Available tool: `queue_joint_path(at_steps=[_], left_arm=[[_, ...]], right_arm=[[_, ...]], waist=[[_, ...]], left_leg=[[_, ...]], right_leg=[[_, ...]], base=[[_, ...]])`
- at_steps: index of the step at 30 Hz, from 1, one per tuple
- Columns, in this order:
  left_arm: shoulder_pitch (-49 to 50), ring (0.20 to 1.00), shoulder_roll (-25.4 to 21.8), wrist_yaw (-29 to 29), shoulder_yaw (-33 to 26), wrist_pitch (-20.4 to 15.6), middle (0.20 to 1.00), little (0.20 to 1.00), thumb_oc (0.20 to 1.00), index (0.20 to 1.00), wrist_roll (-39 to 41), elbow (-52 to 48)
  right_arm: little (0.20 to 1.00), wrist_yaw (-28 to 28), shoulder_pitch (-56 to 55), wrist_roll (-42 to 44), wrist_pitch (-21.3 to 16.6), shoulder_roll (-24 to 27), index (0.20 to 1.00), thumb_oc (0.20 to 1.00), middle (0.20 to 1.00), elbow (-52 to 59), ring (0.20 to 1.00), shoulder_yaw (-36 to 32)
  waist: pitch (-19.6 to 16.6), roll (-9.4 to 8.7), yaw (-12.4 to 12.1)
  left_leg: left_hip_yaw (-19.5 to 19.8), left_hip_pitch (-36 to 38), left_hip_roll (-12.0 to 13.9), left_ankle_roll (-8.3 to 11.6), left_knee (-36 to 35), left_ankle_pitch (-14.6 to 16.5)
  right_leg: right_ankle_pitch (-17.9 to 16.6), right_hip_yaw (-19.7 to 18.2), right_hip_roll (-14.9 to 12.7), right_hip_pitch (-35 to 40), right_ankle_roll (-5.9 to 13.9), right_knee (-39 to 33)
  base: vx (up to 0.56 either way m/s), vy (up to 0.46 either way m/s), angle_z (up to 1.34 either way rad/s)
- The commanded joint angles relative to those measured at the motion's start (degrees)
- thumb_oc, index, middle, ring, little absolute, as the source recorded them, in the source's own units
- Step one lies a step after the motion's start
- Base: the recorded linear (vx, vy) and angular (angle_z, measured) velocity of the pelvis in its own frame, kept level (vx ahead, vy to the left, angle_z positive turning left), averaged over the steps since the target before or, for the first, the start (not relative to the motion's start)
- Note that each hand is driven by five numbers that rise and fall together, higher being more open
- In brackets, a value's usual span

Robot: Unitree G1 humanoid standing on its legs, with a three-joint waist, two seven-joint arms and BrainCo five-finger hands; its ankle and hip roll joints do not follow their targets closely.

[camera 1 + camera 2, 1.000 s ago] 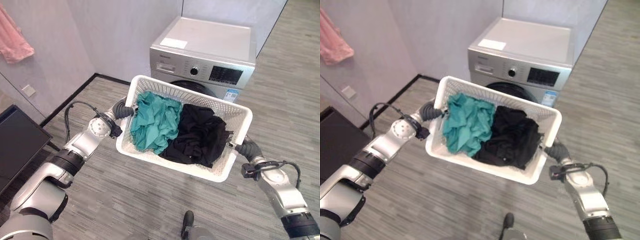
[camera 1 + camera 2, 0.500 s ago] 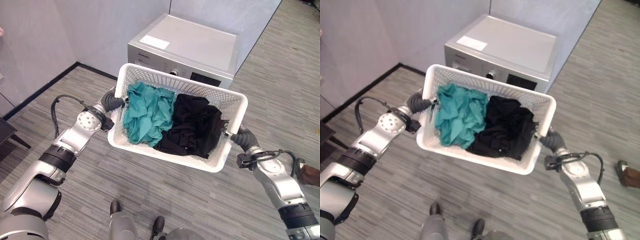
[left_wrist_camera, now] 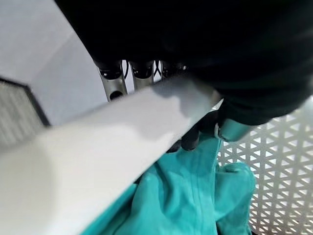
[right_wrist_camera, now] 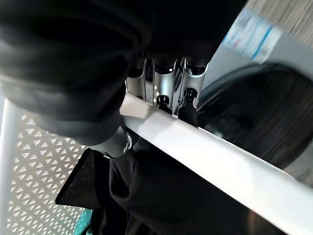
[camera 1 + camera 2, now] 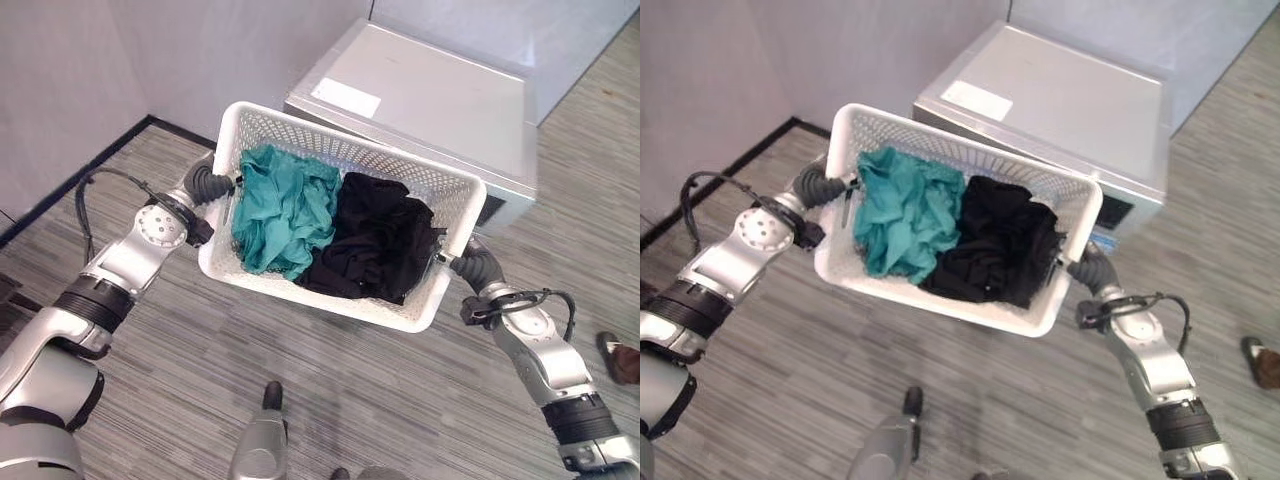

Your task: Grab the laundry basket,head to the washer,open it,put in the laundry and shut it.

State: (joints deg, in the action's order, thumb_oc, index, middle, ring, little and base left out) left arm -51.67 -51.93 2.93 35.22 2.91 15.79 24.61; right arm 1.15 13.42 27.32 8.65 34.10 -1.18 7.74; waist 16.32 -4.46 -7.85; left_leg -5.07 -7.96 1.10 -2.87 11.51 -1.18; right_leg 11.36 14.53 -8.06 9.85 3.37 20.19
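White laundry basket (image 5: 330, 300) between both robot hands.

This looked like a laundry corner of a home or a mock-up of one. A silver front-loading washer (image 5: 440, 110) stood against plain pale walls (image 5: 90, 70), its flat lid seen from above and its dark round door (image 4: 254, 112) showing in the right wrist view. A white perforated laundry basket (image 5: 330, 300) held a teal garment (image 5: 280, 205) and a black garment (image 5: 375, 250). The floor (image 5: 180, 340) was grey wood-look planking edged by a dark skirting board (image 5: 75, 185).
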Motion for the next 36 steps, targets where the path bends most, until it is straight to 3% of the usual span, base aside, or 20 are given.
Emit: queue_joint_path(at_steps=[1, 3, 6, 7, 8, 9, 13, 14, 17, 22, 27, 30, 32, 34, 36], left_arm=[[-9.90, 0.200, -0.48, 1.55, 0.13, -6.87, 0.200, 0.200, 0.200, 0.200, 0.67, -5.74], [-11.23, 0.200, -1.96, 1.25, 0.17, -6.91, 0.200, 0.200, 0.200, 0.200, 2.35, -7.06], [-11.27, 0.200, -1.97, 1.25, 0.19, -6.90, 0.200, 0.200, 0.200, 0.200, 2.36, -7.05], [-12.58, 0.200, -4.87, -0.14, 0.79, -7.23, 0.200, 0.200, 0.200, 0.200, 6.08, -10.02], [-13.19, 0.200, -5.80, -0.38, 1.11, -7.43, 0.200, 0.200, 0.200, 0.200, 6.84, -10.76], [-14.30, 0.200, -7.62, -1.23, 1.80, -7.98, 0.200, 0.200, 0.200, 0.200, 8.30, -12.00], [-15.74, 0.200, -8.29, -2.82, 3.99, -7.54, 0.200, 0.200, 0.200, 0.200, 9.78, -13.08], [-18.41, 0.200, -7.09, -3.66, 8.09, -7.56, 0.200, 0.200, 0.200, 0.200, 10.21, -12.60], [-20.22, 0.200, -3.92, -3.74, 11.34, -7.59, 0.200, 0.200, 0.200, 0.200, 11.23, -9.94], [-23.35, 0.200, 1.85, -3.23, 14.03, -7.17, 0.200, 0.200, 0.200, 0.200, 9.98, -5.60], [-27.40, 0.200, 4.25, -3.71, 17.20, -6.68, 0.200, 0.200, 0.200, 0.200, 9.39, -0.87], [-30.30, 0.200, 5.24, -4.20, 19.28, -6.68, 0.200, 0.200, 0.200, 0.200, 8.90, 1.96], [-31.56, 0.200, 5.34, -4.82, 20.24, -6.25, 0.200, 0.200, 0.200, 0.200, 8.71, 4.34], [-32.94, 0.200, 4.38, -4.90, 21.41, -6.18, 0.200, 0.200, 0.200, 0.200, 9.23, 5.00], [-33.29, 0.200, 3.96, -4.97, 21.73, -6.17, 0.200, 0.200, 0.200, 0.200, 9.59, 5.11]], right_arm=[[0.200, 0.69, 8.26, -0.80, -5.86, 0.60, 0.200, 0.200, 0.200, 3.16, 0.200, -0.11], [0.200, 0.65, 9.10, -0.69, -5.53, 0.76, 0.200, 0.200, 0.200, 3.31, 0.200, -0.37], [0.200, 0.65, 9.12, -0.69, -5.53, 0.74, 0.200, 0.200, 0.200, 3.32, 0.200, -0.38], [0.200, 0.69, 8.50, 0.58, -5.54, 2.08, 0.200, 0.200, 0.200, 5.03, 0.200, -1.75], [0.200, 0.86, 7.98, 0.83, -5.49, 2.35, 0.200, 0.200, 0.200, 5.74, 0.200, -2.42], [0.200, 1.14, 7.05, 0.41, -5.29, 3.52, 0.200, 0.200, 0.200, 6.85, 0.200, -3.97], [0.200, 1.52, 6.03, 0.22, -4.84, 4.68, 0.200, 0.200, 0.200, 8.24, 0.200, -5.51], [0.200, 2.12, 5.71, 0.38, -4.55, 6.00, 0.200, 0.200, 0.200, 8.52, 0.200, -5.58], [0.200, 2.22, 5.50, 0.48, -4.61, 7.24, 0.200, 0.200, 0.200, 8.18, 0.200, -5.07], [0.200, 2.07, 5.29, 0.74, -4.56, 8.89, 0.200, 0.200, 0.200, 8.50, 0.200, -5.13], [0.200, 1.60, 6.80, 1.42, -4.76, 11.54, 0.200, 0.200, 0.200, 7.86, 0.200, -5.33], [0.200, 1.04, 6.70, 2.59, -4.54, 13.81, 0.200, 0.200, 0.200, 7.23, 0.200, -6.22], [0.200, 0.43, 8.02, 4.09, -4.57, 15.96, 0.200, 0.200, 0.200, 5.66, 0.200, -5.96], [0.200, -0.42, 10.93, 4.82, -4.86, 17.84, 0.200, 0.200, 0.200, 3.68, 0.200, -4.81], [0.200, -0.73, 12.72, 5.45, -5.08, 18.65, 0.200, 0.200, 0.200, 2.55, 0.200, -4.04]], waist=[[-7.14, 3.38, -2.06], [-7.30, 4.01, -2.29], [-7.14, 4.05, -2.20], [-8.00, 4.81, -2.81], [-8.29, 5.35, -2.85], [-8.82, 5.66, -3.41], [-9.24, 5.55, -3.61], [-10.56, 4.93, -3.54], [-11.21, 4.49, -3.26], [-11.38, 4.10, -1.27], [-11.30, 4.10, -0.08], [-10.82, 3.64, 1.40], [-10.21, 2.77, 1.80], [-8.29, 2.76, 1.40], [-7.60, 2.89, 1.57]], left_leg=[[1.84, 3.88, 1.68, -0.78, -2.71, 3.24], [0.65, 6.33, 1.40, -1.13, -4.19, 3.99], [0.74, 6.53, 1.41, -1.12, -4.29, 3.93], [-0.15, 7.72, 1.69, -0.44, -5.72, 4.33], [0.42, 8.00, 2.23, -0.08, -6.50, 3.94], [1.09, 8.68, 2.47, 0.54, -7.45, 4.06], [1.00, 8.82, 2.74, 0.92, -7.44, 4.14], [0.78, 9.19, 2.71, 1.50, -8.00, 4.12], [1.10, 9.33, 2.92, 2.24, -8.49, 3.92], [2.24, 8.63, 3.46, 3.28, -8.86, 3.36], [2.39, 8.41, 4.34, 4.37, -9.23, 2.94], [2.73, 7.03, 5.68, 5.62, -8.45, 1.95], [2.16, 5.90, 7.49, 6.87, -3.42, 2.37], [4.50, 1.65, 7.91, 7.52, 6.96, -0.45], [5.62, -0.37, 7.83, 7.43, 10.09, -0.60]], right_leg=[[-7.55, 1.37, -3.61, -9.05, 5.84, 18.30], [-7.02, 5.45, -6.11, -10.02, 5.12, 15.79], [-7.05, 5.58, -6.07, -9.76, 5.11, 15.66], [-5.62, 9.58, -7.84, -10.48, 4.68, 7.96], [-6.58, 10.15, -7.82, -10.49, 4.74, 5.24], [-8.01, 8.54, -7.88, -10.95, 5.01, 0.51], [-9.87, 8.22, -8.05, -10.31, 5.37, -2.97], [-9.12, 9.29, -6.62, -7.32, 5.31, -8.07], [-8.30, 10.46, -5.07, -5.51, 5.27, -10.33], [-7.24, 11.52, -3.86, -5.24, 4.88, -10.77], [-6.34, 11.46, -2.68, -5.21, 4.53, -11.27], [-5.51, 10.13, -0.79, -5.76, 3.24, -11.98], [-3.92, 8.94, 1.57, -4.34, 1.55, -13.80], [-3.51, 7.55, 3.01, -3.46, -0.30, -14.05], [-3.29, 7.60, 3.47, -2.94, -0.70, -14.51]], base=[[0.23, 0.327, -0.68], [0.16, 0.145, -0.58], [0.07, 0.014, -0.02], [0.17, -0.014, 0.22], [0.25, -0.058, -0.03], [0.10, -0.066, -0.25], [0.10, -0.072, 0.13], [0.10, -0.099, 0.46], [0.08, -0.088, 0.31], [0.02, -0.060, 0.08], [0.01, -0.096, -0.01], [-0.02, -0.133, 0.02], [0.02, -0.245, 0.04], [-0.03, -0.179, -0.08], [-0.01, -0.045, -0.23]])
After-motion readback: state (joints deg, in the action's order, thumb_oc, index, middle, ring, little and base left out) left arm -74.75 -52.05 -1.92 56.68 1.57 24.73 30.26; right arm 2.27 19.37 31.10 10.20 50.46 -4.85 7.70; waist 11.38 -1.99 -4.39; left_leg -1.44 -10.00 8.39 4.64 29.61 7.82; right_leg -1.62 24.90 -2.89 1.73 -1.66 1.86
